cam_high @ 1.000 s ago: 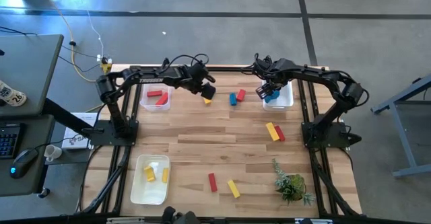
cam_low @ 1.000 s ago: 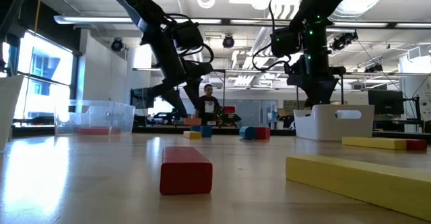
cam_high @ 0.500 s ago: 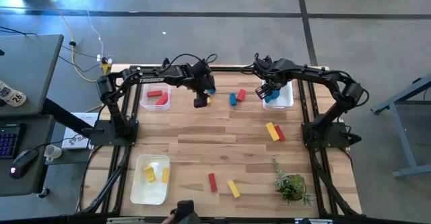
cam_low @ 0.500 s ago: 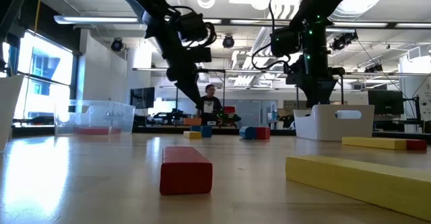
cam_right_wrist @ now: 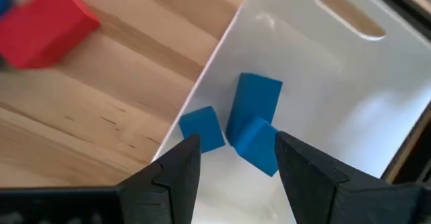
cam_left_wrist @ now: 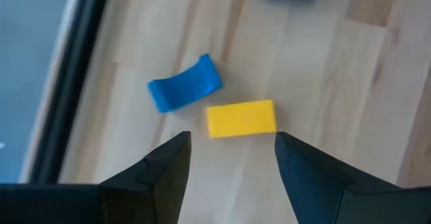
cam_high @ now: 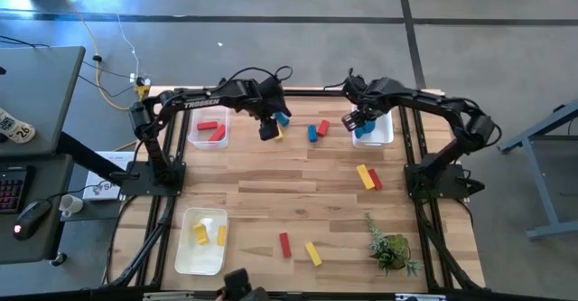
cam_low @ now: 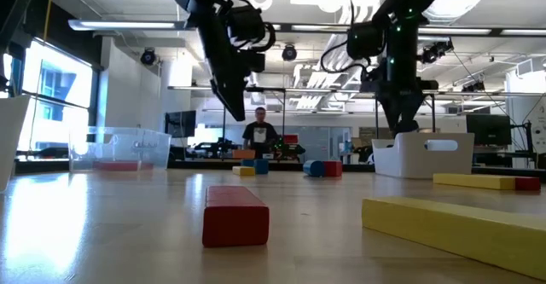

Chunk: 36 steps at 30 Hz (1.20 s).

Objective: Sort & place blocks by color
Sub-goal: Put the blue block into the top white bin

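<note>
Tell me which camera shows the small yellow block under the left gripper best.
The left wrist view: the yellow block lies unobstructed between the open left gripper fingers, beside a curved blue block. The high view shows only a sliver by the gripper; the low view shows it small and distant; the right wrist view misses it.

One camera hangs high and looks straight down on the whole table point(cam_high: 271, 192), so things look small. One sits low at the table top and looks flat across it into the room. Each wrist camera looks down from very close. The left wrist view and the high view both show the yellow block point(cam_left_wrist: 240, 118) point(cam_high: 279, 135) near the middle of the picture.
</note>
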Available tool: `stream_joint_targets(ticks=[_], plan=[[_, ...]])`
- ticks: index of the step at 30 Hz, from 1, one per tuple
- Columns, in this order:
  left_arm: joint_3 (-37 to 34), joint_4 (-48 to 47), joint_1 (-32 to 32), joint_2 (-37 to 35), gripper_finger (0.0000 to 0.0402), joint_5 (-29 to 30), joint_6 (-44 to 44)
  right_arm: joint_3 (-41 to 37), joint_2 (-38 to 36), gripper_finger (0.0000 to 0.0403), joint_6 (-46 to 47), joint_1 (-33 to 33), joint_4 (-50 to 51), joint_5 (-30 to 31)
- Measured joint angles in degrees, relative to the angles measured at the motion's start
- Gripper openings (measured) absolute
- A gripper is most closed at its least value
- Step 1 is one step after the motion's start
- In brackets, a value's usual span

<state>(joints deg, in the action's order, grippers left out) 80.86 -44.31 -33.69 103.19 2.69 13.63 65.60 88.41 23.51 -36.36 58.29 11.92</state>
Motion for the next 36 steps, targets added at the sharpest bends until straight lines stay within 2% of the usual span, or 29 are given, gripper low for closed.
stream_joint_targets(ticks=[6, 10, 14, 20, 28, 36], plan=[[2.80, -4.44, -0.04, -1.14, 0.0202, 7.18, 0.58, 1.50, -3.68, 0.0177, 0.36, 0.00, -1.75, -2.59], [2.95, -5.43, -0.41, -4.28, 0.0202, 8.67, 2.24, 3.51, -5.51, 0.0177, -3.65, 0.02, -5.41, -4.39], [2.95, -5.69, -1.33, -8.16, 0.0202, 8.94, 1.15, 4.93, -5.78, 0.0177, -11.82, 0.00, -10.87, -8.52], [2.95, -7.09, -2.51, -14.24, 0.0202, 9.13, -5.89, 4.98, -5.78, 0.0177, -25.27, 0.00, -19.50, -16.40], [2.92, -17.67, -3.10, -19.80, 0.0202, 9.80, -11.97, 4.98, -4.70, 0.0177, -42.84, 1.74, -30.03, -19.78], [2.16, -21.95, -3.03, -22.00, 0.0202, 9.98, -14.11, 4.98, 0.70, 0.0177, -57.17, 5.01, -29.21, -18.84]])
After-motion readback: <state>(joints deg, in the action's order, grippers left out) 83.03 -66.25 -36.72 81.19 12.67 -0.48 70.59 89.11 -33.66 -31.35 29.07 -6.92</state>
